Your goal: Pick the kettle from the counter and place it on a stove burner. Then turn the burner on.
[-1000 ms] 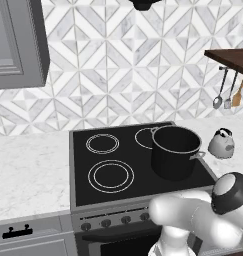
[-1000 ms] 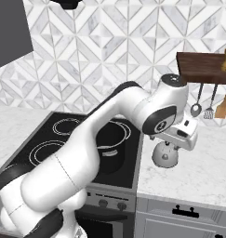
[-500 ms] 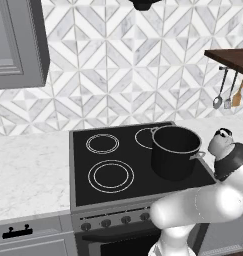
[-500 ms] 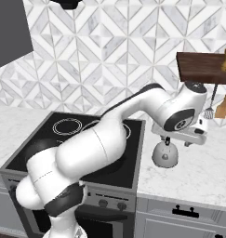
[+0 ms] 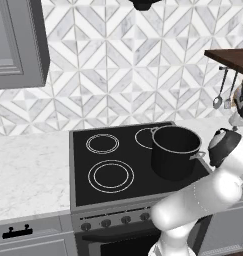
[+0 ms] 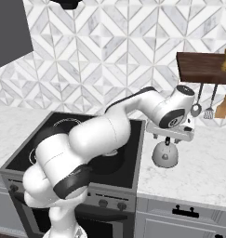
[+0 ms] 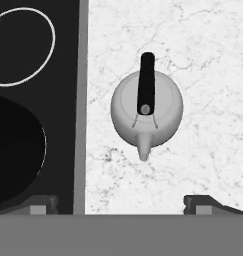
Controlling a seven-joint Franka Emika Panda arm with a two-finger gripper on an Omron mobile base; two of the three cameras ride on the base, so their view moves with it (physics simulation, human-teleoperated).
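Observation:
The kettle is a squat silver-grey pot with a black arched handle, standing upright on the marbled counter just right of the black cooktop. Its spout points toward the bottom of the hand view. My gripper hangs open straight above it, and nothing is between its fingertips. In the right base view the gripper hovers just over the kettle, apart from its handle. The large stove burner is the bare front-left double ring.
A big black pot stands on the cooktop's right side, close to the kettle. The smaller back-left ring is bare. Knobs line the stove front. Utensils hang under a wooden shelf behind the kettle.
My arm has shifted, keeping the hand near the kettle. The jaws have stayed open. Kettle and pot have not moved.

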